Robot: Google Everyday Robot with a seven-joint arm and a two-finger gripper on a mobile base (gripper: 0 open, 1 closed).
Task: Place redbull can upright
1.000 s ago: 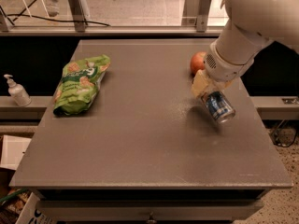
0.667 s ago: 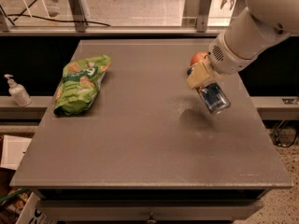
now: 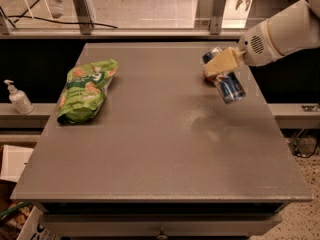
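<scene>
Redbull can [image 3: 231, 87], slim blue-and-silver metal drink can: held tilted above the far right of the grey surface [image 3: 150, 149], pinched between the beige fingers [image 3: 223, 62] of the gripper [image 3: 216, 68]. Green crinkled snack bag [image 3: 85, 89]: laid flat at the left.

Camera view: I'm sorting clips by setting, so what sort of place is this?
Likely a lab or office test area: a plain grey table, a pump bottle on the side ledge, and metal railing posts behind. The gripper holds the redbull can tilted above the table's far right.
</scene>
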